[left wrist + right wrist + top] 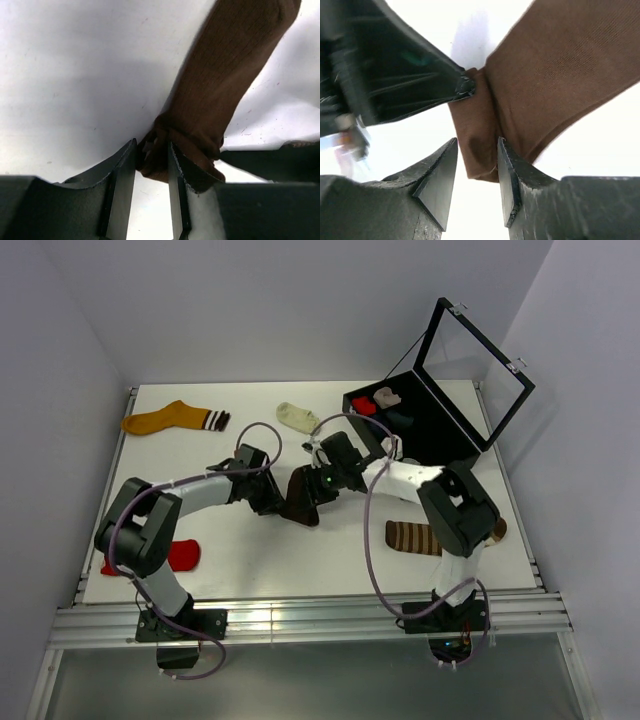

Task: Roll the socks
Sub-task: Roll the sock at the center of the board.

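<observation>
Left hand (151,165) pinches the dark brown sock's (303,495) folded end, mid-table left of the black case (420,420); right hand (477,170) straddles it, unclenched. That thin pinch could slip, unrolling the fold.

both black grippers, left (283,502) and right (318,487), meet over a dark brown fabric sock (302,498) mid-table. a mustard striped-cuff sock (170,418), cream ankle sock (297,416) and open black case (420,425) lie beyond.
</observation>
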`<state>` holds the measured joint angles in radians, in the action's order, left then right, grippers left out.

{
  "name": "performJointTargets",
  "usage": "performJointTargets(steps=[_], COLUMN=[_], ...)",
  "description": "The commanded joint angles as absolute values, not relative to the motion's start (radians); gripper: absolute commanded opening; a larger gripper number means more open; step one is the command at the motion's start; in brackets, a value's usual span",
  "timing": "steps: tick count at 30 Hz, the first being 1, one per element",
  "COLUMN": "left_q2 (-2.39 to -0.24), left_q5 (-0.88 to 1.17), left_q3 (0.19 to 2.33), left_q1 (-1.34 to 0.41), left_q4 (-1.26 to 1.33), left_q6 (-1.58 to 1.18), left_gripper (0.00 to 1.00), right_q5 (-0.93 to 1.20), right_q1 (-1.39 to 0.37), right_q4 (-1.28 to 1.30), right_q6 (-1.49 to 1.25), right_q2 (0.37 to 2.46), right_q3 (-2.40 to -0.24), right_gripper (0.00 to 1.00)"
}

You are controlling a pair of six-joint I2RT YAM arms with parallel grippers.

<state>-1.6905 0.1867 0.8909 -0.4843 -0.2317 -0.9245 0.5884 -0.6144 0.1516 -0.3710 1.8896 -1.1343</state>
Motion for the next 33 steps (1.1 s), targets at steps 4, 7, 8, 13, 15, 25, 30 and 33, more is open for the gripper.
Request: performJointTargets(steps=[4,7,8,13,15,25,30,33], left_q2=[-1.753,-1.772,-1.773,-1.795,-1.802,-1.841,-1.847,-1.842], left_q5=[0.146,0.152,0.155,0.169,0.173,0.195,0.189,0.178], left_q3=[0.951,0.971,0.976,0.997,1.005,1.038,1.063,1.083], left_q1=[-0.492,-0.492,-0.491,-0.492,-0.492,-0.492,-0.491,-0.476], left_q4=[-0.328,-0.339,-0.342,-0.35,-0.356,-0.373,-0.38,-0.387], left_q6=[-0.847,-0.831,-0.827,-0.811,-0.802,-0.762,-0.758,-0.756], left_gripper=[0.36,0.36,0.36,0.36,0.35,0.35,0.37,0.43], right_q5=[0.127,0.042,0.014,-0.028,-0.057,-0.08,-0.046,-0.005], right_q1=[-0.751,-0.821,-0.846,-0.897,-0.913,-0.931,-0.933,-0.927], right_q4=[0.121,0.089,0.081,0.031,0.032,0.032,0.043,0.087], right_q6=[-0.097,-0.034,-0.023,0.037,0.054,0.107,0.088,0.032], right_q2=[1.681,1.652,1.646,1.649,1.675,1.79,1.809,1.827], right_q3=[-1.043,-1.008,-0.994,-0.974,-0.989,-1.032,-1.031,-1.061], right_gripper=[0.45,0.45,0.45,0.45,0.45,0.43,0.19,0.01])
